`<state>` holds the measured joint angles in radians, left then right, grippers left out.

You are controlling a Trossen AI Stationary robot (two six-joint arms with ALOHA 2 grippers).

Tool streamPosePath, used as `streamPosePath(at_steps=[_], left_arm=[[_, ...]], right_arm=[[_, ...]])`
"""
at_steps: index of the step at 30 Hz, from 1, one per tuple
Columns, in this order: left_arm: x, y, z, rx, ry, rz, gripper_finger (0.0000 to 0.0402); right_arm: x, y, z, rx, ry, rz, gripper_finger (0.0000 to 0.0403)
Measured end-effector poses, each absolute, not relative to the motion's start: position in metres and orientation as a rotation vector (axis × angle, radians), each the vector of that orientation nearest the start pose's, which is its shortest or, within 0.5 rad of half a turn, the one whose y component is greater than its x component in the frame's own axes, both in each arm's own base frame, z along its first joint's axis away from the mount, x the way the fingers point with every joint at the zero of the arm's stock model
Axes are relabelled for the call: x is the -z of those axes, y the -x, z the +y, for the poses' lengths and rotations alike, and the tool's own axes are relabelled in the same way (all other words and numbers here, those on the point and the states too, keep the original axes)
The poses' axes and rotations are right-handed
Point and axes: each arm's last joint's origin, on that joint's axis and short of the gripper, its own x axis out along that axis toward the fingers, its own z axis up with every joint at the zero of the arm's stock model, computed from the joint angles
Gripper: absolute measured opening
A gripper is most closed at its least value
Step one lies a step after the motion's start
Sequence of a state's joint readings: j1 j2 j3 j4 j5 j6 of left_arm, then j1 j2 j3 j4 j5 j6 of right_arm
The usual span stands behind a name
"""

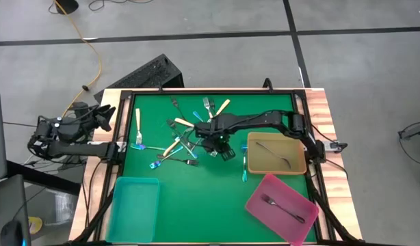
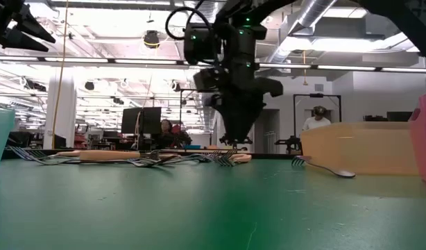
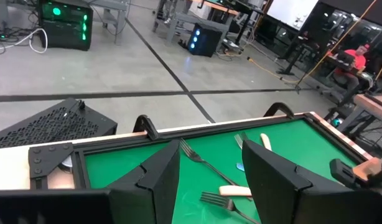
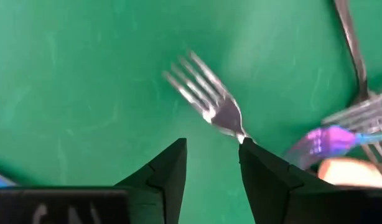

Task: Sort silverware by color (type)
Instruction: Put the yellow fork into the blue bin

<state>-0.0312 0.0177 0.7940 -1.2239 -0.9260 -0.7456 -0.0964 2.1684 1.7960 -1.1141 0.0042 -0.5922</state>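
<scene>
Forks (image 1: 185,140) are piled mid-mat w/ most unsorted; one dark fork (image 1: 274,152) lies in the tan tray (image 1: 295,164), another in the pink tray (image 1: 261,203), none seen in the teal tray (image 1: 135,205). Pick step is judged in hand: right gripper (image 4: 211,163) is held low over the pile's edge, fingers spread, a silvery fork (image 4: 206,96) lying just ahead of them, not pinched. Next, fingers likely need lowering astride the neck, then closing. Left gripper (image 3: 209,180) is parked off the mat's left, spread, empty. Surface is green mat (image 1: 196,198), wood-framed; beyond is a workshop w/ people at desks.
</scene>
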Motion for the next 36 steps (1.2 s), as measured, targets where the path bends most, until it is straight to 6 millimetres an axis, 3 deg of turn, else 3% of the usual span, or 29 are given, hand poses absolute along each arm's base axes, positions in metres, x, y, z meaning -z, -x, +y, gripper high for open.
streamPosePath(at_steps=[12,27,36], left_arm=[[-0.286,0.034,0.024,-0.975,0.473,0.063,0.0158],[-0.286,0.034,0.024,-0.974,0.473,0.064,0.0158],[-0.286,0.034,0.024,-0.973,0.471,0.066,0.0158]], right_arm=[[-0.165,-0.431,-0.044,-0.422,0.561,1.326,0.0162],[-0.156,-0.420,-0.088,-0.417,0.525,1.390,0.0162],[-0.139,-0.421,-0.087,-0.427,0.514,1.430,0.0148]])
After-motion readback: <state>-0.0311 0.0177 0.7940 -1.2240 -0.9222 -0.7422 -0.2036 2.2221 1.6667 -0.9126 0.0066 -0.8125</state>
